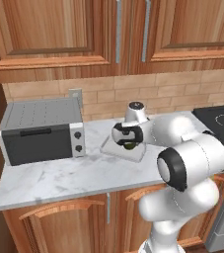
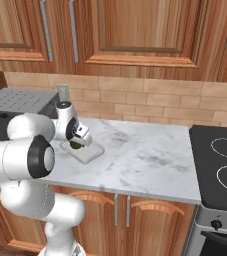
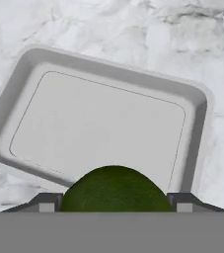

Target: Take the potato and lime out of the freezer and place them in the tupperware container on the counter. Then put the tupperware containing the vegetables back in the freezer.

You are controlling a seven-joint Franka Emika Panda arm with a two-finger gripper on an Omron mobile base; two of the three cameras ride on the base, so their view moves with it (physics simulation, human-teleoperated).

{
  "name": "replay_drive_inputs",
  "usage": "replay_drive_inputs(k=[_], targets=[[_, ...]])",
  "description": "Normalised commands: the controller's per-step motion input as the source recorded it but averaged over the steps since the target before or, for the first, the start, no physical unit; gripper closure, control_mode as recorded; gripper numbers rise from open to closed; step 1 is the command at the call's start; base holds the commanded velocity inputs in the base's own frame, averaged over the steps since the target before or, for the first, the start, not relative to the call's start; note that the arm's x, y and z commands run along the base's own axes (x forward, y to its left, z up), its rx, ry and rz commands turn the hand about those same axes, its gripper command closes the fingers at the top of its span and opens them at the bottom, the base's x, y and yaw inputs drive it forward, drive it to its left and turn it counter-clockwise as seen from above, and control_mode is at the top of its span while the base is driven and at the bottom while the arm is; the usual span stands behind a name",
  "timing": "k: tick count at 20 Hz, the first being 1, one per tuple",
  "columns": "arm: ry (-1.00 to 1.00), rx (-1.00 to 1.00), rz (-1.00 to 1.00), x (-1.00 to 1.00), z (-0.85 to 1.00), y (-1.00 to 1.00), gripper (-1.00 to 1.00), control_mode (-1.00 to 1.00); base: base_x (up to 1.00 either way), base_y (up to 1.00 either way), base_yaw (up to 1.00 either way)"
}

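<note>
Gripping round green lime (image 3: 113,190), hand (image 3: 114,203) above smooth tupperware container (image 3: 44,64)

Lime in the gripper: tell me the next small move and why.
Probably lower a little, then open. The gripper holds the lime between its fingertips above the near rim of the tupperware container, which sits on the counter. Its floor looks bare, so the lime should land inside.
</note>
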Motion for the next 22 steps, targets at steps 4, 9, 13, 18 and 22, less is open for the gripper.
replay_drive_inputs(k=[4,9,13,18,22], targets=[[0.03,0.0,-0.01,0.87,-0.16,0.03,1.0,-1.0,0.0,0.0,0.0],[0.0,0.0,-0.01,0.38,-0.27,0.0,1.0,-1.0,0.0,0.0,0.0],[0.0,0.0,-0.02,0.02,-0.49,0.0,1.0,-1.0,0.0,0.0,0.0],[0.0,0.0,-0.02,0.0,-0.31,0.0,1.0,-1.0,0.0,0.0,0.0],[0.0,0.0,-0.03,0.0,-0.19,0.0,1.0,-1.0,0.0,0.0,0.0]])
